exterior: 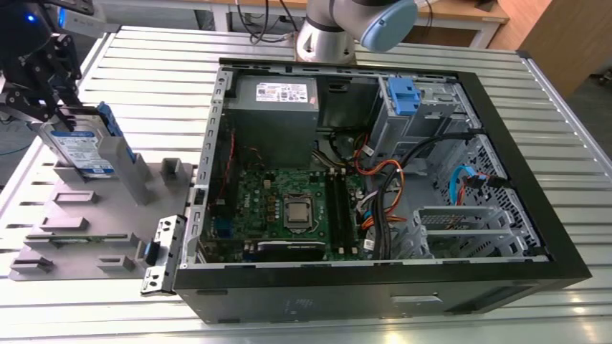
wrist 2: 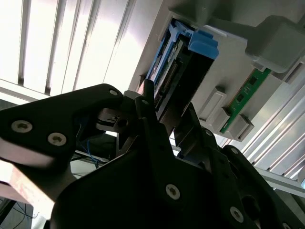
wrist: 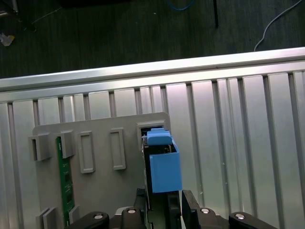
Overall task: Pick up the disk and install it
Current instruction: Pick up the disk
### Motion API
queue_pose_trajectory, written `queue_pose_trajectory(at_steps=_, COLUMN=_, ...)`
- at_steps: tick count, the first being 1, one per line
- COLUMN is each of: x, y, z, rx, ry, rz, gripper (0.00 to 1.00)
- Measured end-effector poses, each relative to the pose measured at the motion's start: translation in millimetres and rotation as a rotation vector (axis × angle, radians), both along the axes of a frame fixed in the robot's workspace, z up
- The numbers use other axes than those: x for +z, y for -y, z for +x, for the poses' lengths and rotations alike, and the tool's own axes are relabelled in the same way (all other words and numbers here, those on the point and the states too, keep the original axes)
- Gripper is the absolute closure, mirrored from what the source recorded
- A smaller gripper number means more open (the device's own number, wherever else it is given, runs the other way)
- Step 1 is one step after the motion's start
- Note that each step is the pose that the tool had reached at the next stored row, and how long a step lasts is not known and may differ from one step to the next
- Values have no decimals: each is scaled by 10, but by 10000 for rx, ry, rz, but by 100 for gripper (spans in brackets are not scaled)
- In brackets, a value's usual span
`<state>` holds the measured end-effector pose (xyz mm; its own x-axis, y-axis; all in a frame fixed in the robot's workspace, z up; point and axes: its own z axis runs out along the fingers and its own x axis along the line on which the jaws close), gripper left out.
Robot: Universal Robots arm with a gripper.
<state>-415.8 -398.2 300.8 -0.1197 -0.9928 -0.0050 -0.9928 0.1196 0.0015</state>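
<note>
The disk (exterior: 82, 149), silver with a blue-and-white label and a blue carrier, stands on edge in a slot of the grey holder (exterior: 96, 215) at the exterior view's left. My black gripper (exterior: 57, 107) has come down onto its top edge. In both wrist views the two fingers straddle the disk (wrist: 162, 164) from either side, and the fingertips (wrist 2: 147, 93) sit against its blue frame (wrist 2: 164, 71). The gripper (wrist 2: 169, 107) (wrist: 162, 202) looks shut on the disk, which still stands in its slot.
The open computer case (exterior: 383, 290) lies right of the holder, with a motherboard, loose cables, a grey power-supply box (exterior: 277, 93) and a blue bracket (exterior: 402, 97) at the drive bay. A green memory stick (wrist: 64, 176) stands in the holder. The slatted metal table (exterior: 143, 64) lies underneath.
</note>
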Motion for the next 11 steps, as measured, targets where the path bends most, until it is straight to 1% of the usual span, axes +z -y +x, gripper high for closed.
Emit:
queue_pose_trajectory(at_steps=5, x=0, y=41, z=0, rx=-1, ry=0, rz=0, gripper=58)
queue_pose_trajectory(at_steps=8, x=0, y=45, z=0, rx=26, ry=-1, rz=-1, gripper=58)
queue_pose_trajectory(at_steps=11, x=-6, y=46, z=0, rx=331, ry=0, rz=-7, gripper=58)
